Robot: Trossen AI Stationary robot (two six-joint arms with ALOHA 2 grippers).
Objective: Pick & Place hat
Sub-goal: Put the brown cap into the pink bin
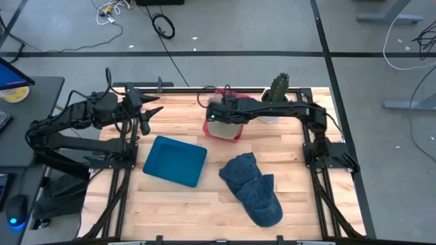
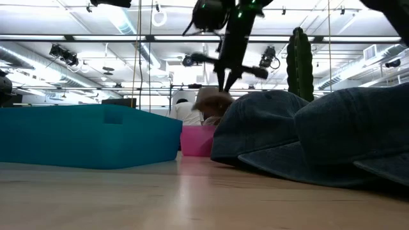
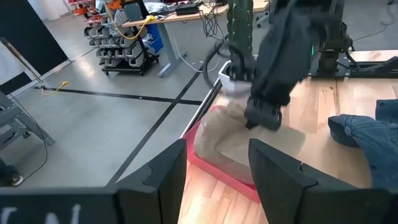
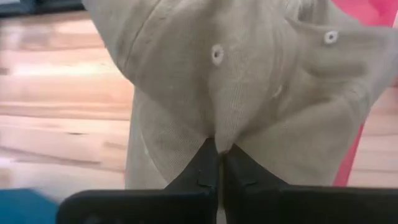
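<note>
Right gripper [image 4: 219,163] is seen pinched tight on a fold of the tan hat [image 4: 249,93], the fingers nearly closed with only cloth between them. That hat is held over the pink bin [image 1: 225,129] at the far middle of the table, part of it draped on the bin, as the left wrist view shows. Left gripper [image 1: 148,109] is parked at the far left, its fingers spread and nothing held.

Two denim hats [image 1: 253,187] are lying in a heap near the middle right, and a blue tray [image 1: 174,160] is sitting to their left. A cactus [image 1: 278,87] is standing just to the right of the bin.

Now the risks. Only a thin pleat of fabric is gripped, so the hat could be lost if it is swung fast or the cloth slides out. The brim looks to be dragging on the bin wall; the bin could be tipped or pulled along. The cactus could be brushed by the arm on a careless lift.
</note>
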